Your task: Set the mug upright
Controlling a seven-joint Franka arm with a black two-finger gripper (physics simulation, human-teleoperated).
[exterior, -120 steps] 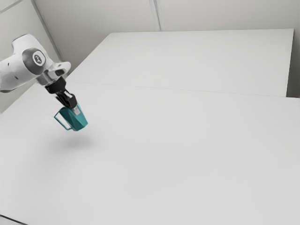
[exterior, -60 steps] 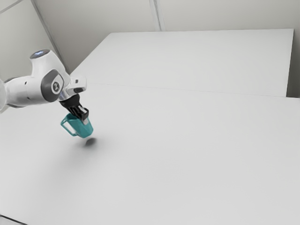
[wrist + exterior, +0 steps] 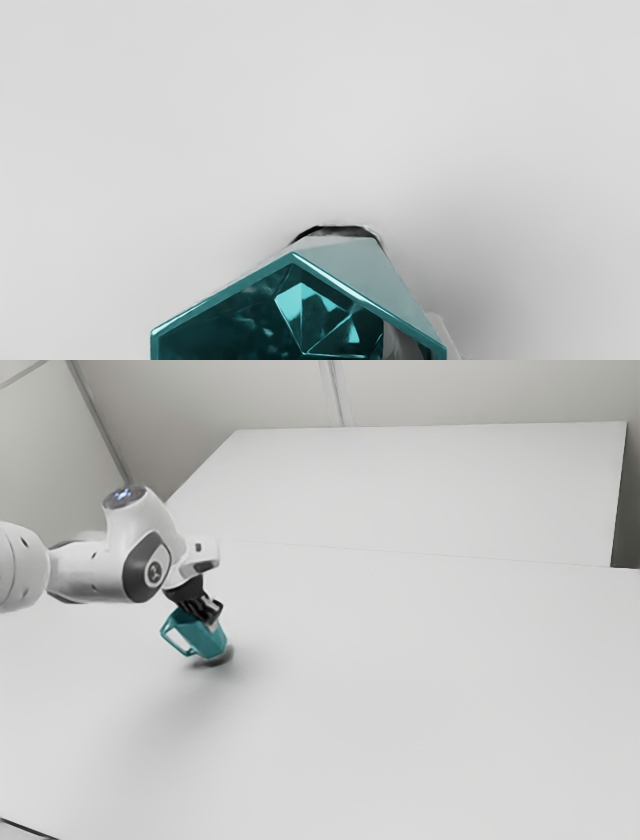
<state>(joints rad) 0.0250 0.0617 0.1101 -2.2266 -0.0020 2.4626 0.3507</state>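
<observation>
Your gripper [image 3: 212,624] is clamped on the wall of the mug [image 3: 206,641], one finger inside, one outside. The mug leans, its base low over the worktop [image 3: 400,690], nearer the edge toward the exterior view's left. You seem to be righting it; level it, then seat it. You can't tell whether the base touches; the wrist view crops the rim [image 3: 225,293].

White table [image 3: 420,690], pale wall [image 3: 480,390] behind (1 narrow strip [image 3: 336,392]), thin dark line [image 3: 30,829]

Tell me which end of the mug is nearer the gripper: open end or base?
The open end of the mug: it is by the gripper; the base points toward the table.
</observation>
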